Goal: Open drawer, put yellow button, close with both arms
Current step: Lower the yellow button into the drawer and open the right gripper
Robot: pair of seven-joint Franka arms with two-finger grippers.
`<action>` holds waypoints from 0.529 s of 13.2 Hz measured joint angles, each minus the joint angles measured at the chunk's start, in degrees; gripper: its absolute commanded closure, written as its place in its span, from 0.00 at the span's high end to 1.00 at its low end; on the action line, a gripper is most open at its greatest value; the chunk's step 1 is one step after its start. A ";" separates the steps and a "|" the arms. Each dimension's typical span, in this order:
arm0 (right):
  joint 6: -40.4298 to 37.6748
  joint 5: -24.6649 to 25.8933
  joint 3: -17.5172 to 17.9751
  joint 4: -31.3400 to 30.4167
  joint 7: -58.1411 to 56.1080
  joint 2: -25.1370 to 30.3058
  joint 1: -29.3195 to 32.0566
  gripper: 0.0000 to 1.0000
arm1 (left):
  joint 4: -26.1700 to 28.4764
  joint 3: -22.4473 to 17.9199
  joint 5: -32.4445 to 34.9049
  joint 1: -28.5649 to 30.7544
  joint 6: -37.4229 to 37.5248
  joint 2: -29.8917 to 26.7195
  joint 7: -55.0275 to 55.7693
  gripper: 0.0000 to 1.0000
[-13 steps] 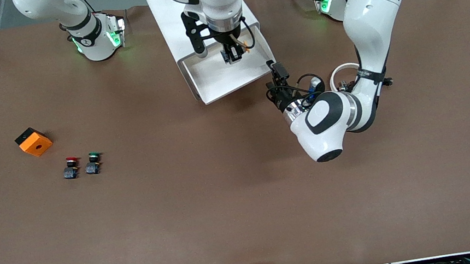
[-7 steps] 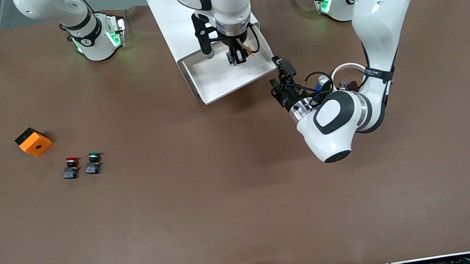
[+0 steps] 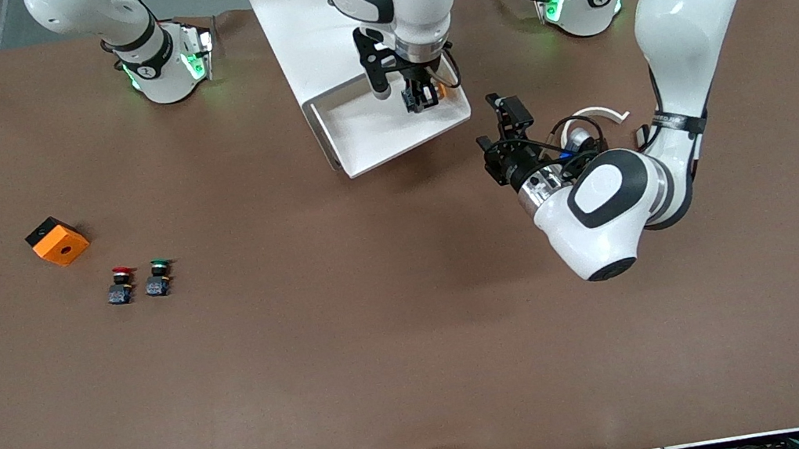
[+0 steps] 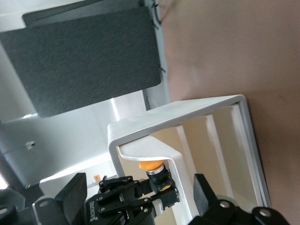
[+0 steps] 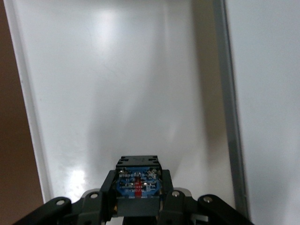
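Note:
The top drawer (image 3: 371, 138) of the white cabinet (image 3: 291, 27) stands pulled out, its white tray bare. My right gripper (image 3: 419, 99) hangs over the tray near its corner at the left arm's end and is shut on the yellow button (image 3: 436, 90). The right wrist view shows the button's blue base (image 5: 139, 180) between my right gripper's fingers (image 5: 139, 194). My left gripper (image 3: 505, 125) is open and empty, over the table beside the drawer's corner, pointing at it. The left wrist view shows the left gripper (image 4: 138, 187), the drawer (image 4: 243, 140) and the button's orange cap (image 4: 151, 165).
A red-capped button (image 3: 122, 284) and a green-capped button (image 3: 158, 276) stand side by side toward the right arm's end, with an orange and black block (image 3: 57, 240) beside them. A white ring (image 3: 593, 118) lies under the left arm.
My right gripper has carried the button across the tray toward the left arm's end. My left gripper has drawn back from the drawer's corner toward its own end of the table.

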State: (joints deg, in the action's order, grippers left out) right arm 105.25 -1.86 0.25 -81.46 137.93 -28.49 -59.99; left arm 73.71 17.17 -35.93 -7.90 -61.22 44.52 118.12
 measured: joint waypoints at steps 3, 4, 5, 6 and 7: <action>0.01 0.02 -0.64 1.43 -1.20 -0.63 0.08 1.00 | -0.28 0.01 4.05 0.43 -0.02 -1.54 -7.96 1.00; 0.00 0.02 -0.87 1.62 -2.84 -0.64 0.26 1.00 | -0.30 0.01 5.34 0.62 -0.11 -2.00 -10.87 1.00; -0.08 0.02 -1.10 1.88 -4.07 -0.64 0.66 1.00 | -0.30 0.01 6.71 0.99 -0.21 -2.41 -13.62 1.00; -0.42 0.02 -1.32 2.35 -5.22 -0.64 1.27 1.00 | -0.31 0.03 8.25 1.40 -0.27 -2.71 -16.37 1.00; -1.38 0.02 -1.42 3.22 -6.92 -0.64 2.07 1.00 | -0.33 0.09 9.88 1.71 -0.44 -2.99 -19.49 1.00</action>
State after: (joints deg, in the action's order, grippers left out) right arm 103.87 -1.84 -1.17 -78.24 131.01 -29.12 -57.93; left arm 73.37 17.26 -26.05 -6.19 -61.67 41.53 98.63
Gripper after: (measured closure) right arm 0.000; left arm 0.000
